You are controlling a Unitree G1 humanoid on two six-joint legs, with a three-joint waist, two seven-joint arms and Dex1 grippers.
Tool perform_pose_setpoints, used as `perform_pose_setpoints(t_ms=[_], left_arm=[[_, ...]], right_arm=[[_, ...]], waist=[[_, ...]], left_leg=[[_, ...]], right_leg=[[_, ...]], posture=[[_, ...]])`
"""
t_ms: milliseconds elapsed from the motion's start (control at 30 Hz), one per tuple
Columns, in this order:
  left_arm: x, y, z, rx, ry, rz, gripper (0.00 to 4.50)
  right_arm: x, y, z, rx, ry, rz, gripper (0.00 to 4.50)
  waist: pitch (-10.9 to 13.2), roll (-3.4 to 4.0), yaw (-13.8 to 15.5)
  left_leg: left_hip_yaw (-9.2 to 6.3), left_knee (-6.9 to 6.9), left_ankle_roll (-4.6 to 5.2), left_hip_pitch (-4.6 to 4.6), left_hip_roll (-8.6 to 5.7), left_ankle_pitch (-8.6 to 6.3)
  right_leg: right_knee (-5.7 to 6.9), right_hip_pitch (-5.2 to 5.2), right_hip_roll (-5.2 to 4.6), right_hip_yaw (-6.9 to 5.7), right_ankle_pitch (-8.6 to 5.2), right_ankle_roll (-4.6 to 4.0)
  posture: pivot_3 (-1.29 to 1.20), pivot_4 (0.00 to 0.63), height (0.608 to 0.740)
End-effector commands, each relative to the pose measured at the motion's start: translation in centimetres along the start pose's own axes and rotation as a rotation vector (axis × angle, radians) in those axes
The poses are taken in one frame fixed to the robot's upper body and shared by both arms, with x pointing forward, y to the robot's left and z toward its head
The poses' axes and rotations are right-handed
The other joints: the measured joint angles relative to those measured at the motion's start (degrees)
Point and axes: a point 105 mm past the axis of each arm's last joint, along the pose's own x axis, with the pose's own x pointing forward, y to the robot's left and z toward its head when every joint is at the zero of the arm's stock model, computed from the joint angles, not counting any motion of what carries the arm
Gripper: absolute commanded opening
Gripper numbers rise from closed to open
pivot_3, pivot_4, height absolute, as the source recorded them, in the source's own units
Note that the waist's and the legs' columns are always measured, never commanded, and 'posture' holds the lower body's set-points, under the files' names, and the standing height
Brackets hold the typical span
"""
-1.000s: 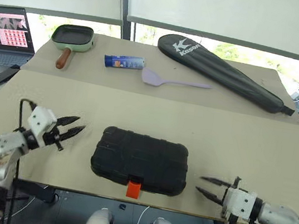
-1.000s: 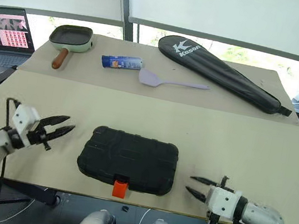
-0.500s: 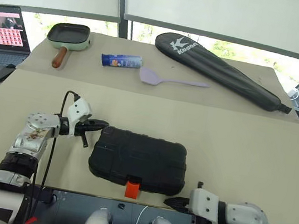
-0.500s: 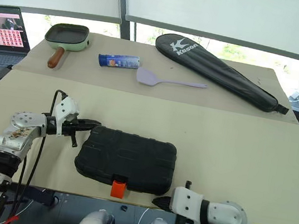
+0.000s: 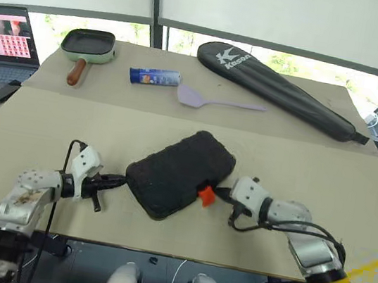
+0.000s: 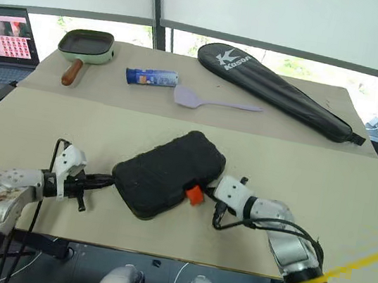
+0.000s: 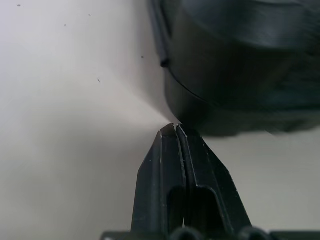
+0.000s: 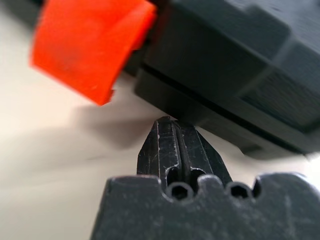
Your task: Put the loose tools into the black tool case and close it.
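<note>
Beige board covers the table (image 5: 325,183), and the black pebbled plastic clamshell tool case (image 5: 181,172) lies closed and skewed near its front edge. The left hand (image 5: 117,182), fingers pressed together, pokes the case's near-left corner; the right hand (image 5: 218,191), also pressed shut on nothing, sits beside the small orange latch (image 5: 204,194). No loose tools are visible, so opening seems the step in hand. Steady the corner with the left while the right works the latch gently, since a hard push could slide the case off the nearby edge. Behind it lies bare table for swinging the lid.
</note>
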Motion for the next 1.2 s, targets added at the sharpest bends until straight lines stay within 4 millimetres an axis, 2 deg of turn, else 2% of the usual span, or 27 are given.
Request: perform_pose_setpoints(t_ms=[33, 100, 200, 367, 400, 467, 567, 733, 900, 1200], left_arm=[[-0.6, 0.0, 1.6, 0.020, -0.064, 0.043, 0.10], [-1.4, -0.3, 3.2, 0.011, -0.137, 0.022, 0.10], [-2.2, 0.5, 5.4, 0.002, -0.170, -0.001, 0.10], [-1.3, -0.4, 7.7, -0.006, -0.088, -0.210, 0.10], [-0.9, -0.6, 8.4, -0.007, -0.093, -0.245, 0.10], [1.4, -1.0, 10.6, 0.042, -0.133, -0.307, 0.10], [4.5, -1.3, 11.9, 0.111, -0.144, -0.338, 0.10], [8.7, -1.5, 11.9, 0.201, -0.121, -0.338, 0.10], [11.1, -1.3, 10.8, 0.249, -0.061, -0.315, 0.10], [12.8, -1.8, 9.5, 0.215, -0.029, -0.297, 0.10]], right_arm=[[-0.2, -1.8, 0.8, -0.040, -0.043, -0.063, 0.03], [-0.9, -2.5, 0.5, -0.035, -0.043, -0.087, 0.03], [-2.5, -2.5, 0.5, -0.013, -0.052, -0.091, 0.03], [-4.4, -0.6, 1.0, 0.069, -0.081, -0.045, 0.03], [-4.6, -0.1, 1.0, 0.078, -0.079, -0.040, 0.03], [-4.9, 0.5, 1.4, 0.123, -0.097, -0.056, 0.03], [-4.9, 1.2, 2.1, 0.176, -0.117, -0.065, 0.03], [-4.2, 2.2, 2.8, 0.210, -0.117, -0.042, 0.03], [-3.5, 2.8, 3.1, 0.220, -0.117, -0.034, 0.03], [-2.4, 3.2, 4.0, 0.239, -0.163, -0.026, 0.03]], waist=[[0.01, 0.01, -0.03], [0.01, 0.01, -0.05], [0.03, 0.02, 0.42], [0.04, 0.03, 0.58], [0.05, 0.05, 0.44], [0.05, 0.05, 0.36], [0.06, 0.03, 0.80], [0.06, 0.03, 0.07], [0.06, 0.03, -0.08], [0.05, 0.04, 0.21]], left_leg=[[0.00, -0.01, 0.00, -0.02, 0.00, 0.00], [-0.01, -0.03, 0.00, -0.06, -0.01, 0.00], [-0.09, 0.01, 0.00, -0.17, -0.04, 0.00], [-0.12, 0.01, 0.00, -0.18, -0.06, 0.00], [-0.12, 0.01, 0.00, -0.17, -0.06, 0.00], [-0.09, 0.02, 0.00, -0.18, -0.08, 0.00], [-0.17, 0.12, 0.01, -0.26, -0.10, 0.00], [-0.19, 0.09, 0.01, -0.27, -0.13, 0.00], [-0.25, 0.07, 0.01, -0.28, -0.13, 0.00], [-0.26, 0.12, 0.01, -0.23, -0.18, 0.00]], right_leg=[[0.00, -0.02, 0.00, 0.00, 0.00, 0.00], [0.00, -0.03, 0.00, 0.00, 0.00, 0.00], [0.00, -0.06, -0.05, -0.09, 0.00, 0.01], [-0.04, -0.02, -0.03, -0.15, -0.01, 0.02], [-0.04, -0.01, -0.02, -0.15, -0.01, 0.02], [-0.04, -0.01, -0.02, -0.12, -0.02, 0.03], [-0.04, 0.00, 0.03, -0.16, -0.02, 0.05], [-0.07, -0.03, 0.08, -0.09, -0.02, 0.06], [-0.08, -0.02, 0.10, -0.09, -0.02, 0.06], [-0.07, 0.07, 0.05, -0.09, -0.03, 0.10]], posture=[[0.00, 0.150, 0.740], [0.00, 0.150, 0.740], [0.00, 0.150, 0.740], [0.00, 0.150, 0.740], [0.00, 0.150, 0.740], [0.00, 0.150, 0.740], [0.00, 0.150, 0.740], [0.00, 0.150, 0.740], [0.00, 0.150, 0.740], [0.00, 0.150, 0.740]])
